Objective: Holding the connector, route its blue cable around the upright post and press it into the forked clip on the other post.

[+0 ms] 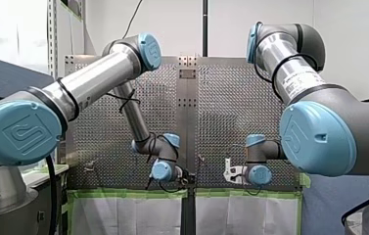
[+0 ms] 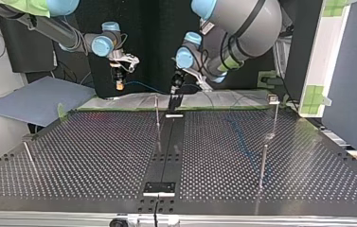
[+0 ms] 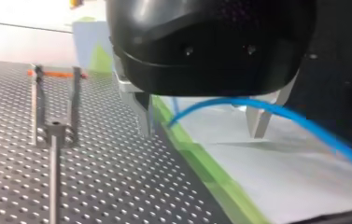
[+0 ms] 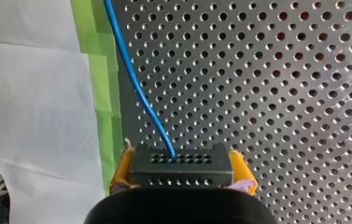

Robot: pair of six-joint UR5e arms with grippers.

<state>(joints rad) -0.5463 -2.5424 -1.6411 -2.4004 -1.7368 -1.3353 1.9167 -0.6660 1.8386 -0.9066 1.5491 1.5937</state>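
The right gripper (image 4: 183, 173) pinches the connector (image 4: 180, 161) between yellow pads at the perforated table (image 4: 281, 93) edge. The left gripper (image 3: 201, 119) stands spread astride the blue cable (image 4: 134, 79) (it looks slack). Sweeping round the upright post (image 2: 157, 113) probably calls for gentle, even tension.

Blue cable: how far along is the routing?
Done: my right claw is shut on the connector, blue cable trailing from it. In hand: the cable hangs between the open fingers of my left claw, ungripped. Left: it isn't around the upright post or in the forked clip yet.
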